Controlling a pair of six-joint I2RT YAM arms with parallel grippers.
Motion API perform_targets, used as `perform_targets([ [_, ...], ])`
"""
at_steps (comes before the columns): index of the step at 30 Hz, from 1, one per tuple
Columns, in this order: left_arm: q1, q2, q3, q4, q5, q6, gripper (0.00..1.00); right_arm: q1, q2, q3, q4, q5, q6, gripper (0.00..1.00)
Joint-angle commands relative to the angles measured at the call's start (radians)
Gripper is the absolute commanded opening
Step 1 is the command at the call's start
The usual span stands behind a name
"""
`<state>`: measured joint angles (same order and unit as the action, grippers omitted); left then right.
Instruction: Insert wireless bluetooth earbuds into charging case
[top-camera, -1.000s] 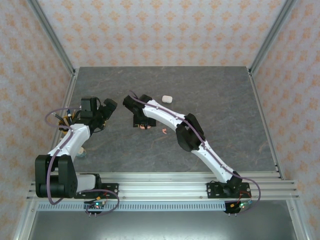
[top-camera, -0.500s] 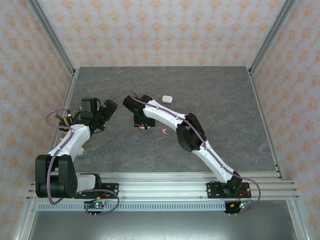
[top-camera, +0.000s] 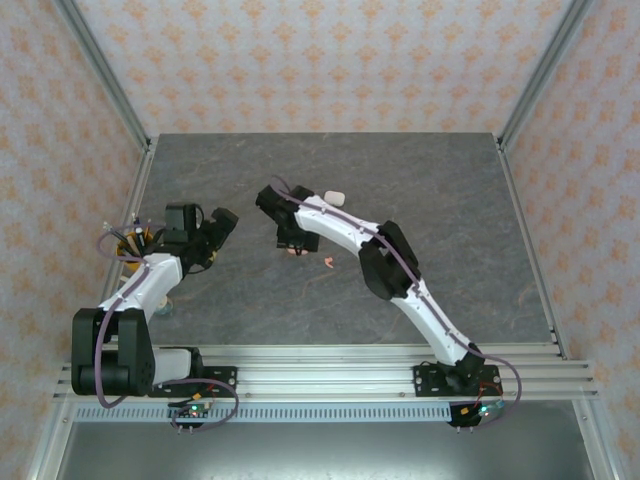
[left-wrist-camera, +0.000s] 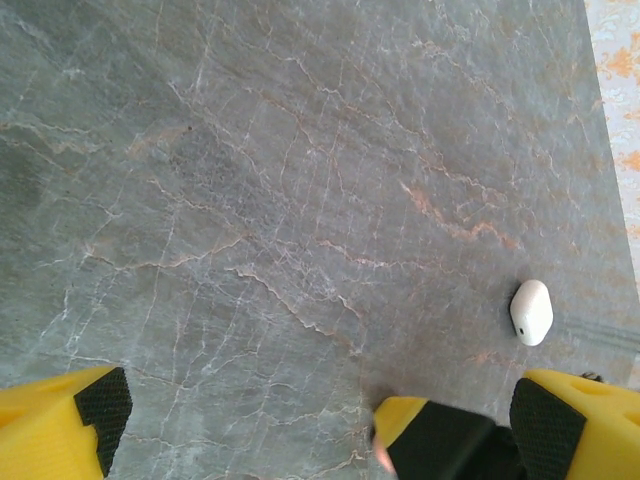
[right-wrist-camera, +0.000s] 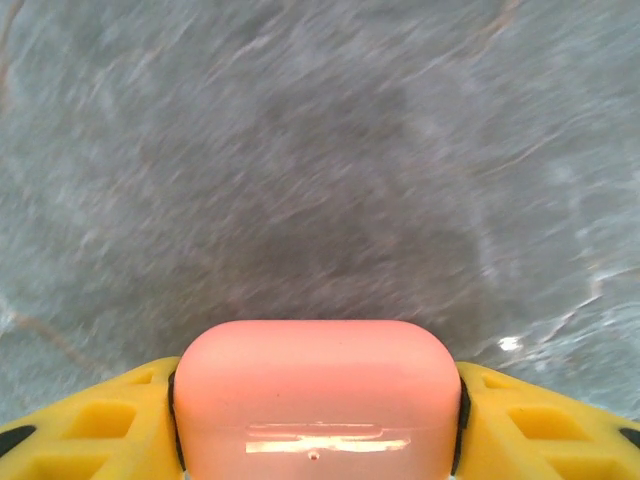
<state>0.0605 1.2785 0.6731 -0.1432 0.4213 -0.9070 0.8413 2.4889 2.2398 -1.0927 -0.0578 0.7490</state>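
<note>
Earbud case (right-wrist-camera: 315, 380), the pink one, is squeezed in your right gripper (right-wrist-camera: 315, 425). Your left gripper (left-wrist-camera: 325, 410) is wide open. White case (left-wrist-camera: 531, 312) lies at its two o'clock. Tiny pink earbud (top-camera: 328, 263) lies at four o'clock from the right gripper.

A: Where is the table (top-camera: 470, 230) open?

B: Its right edge and the far strip lie bare, up to the walls (top-camera: 330, 60).

A: And the middle?

B: The right arm (top-camera: 350, 232) slants across it. A white case (top-camera: 334, 197) sits just behind that arm, and a coral earbud (top-camera: 328, 263) lies near its front side.

A: Between the tools?

B: Bare stone separates the wide-spread left tool (top-camera: 222, 222) from the right tool (top-camera: 291, 246), whose jaws are filled by the pink case (right-wrist-camera: 315, 390).
</note>
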Motion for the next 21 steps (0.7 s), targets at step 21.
perform_targets([
  [21,-0.269,0.186,-0.188,0.541,0.06,0.014,0.95,-0.113,-0.097,-0.076,0.184,-0.166,0.254,0.46],
])
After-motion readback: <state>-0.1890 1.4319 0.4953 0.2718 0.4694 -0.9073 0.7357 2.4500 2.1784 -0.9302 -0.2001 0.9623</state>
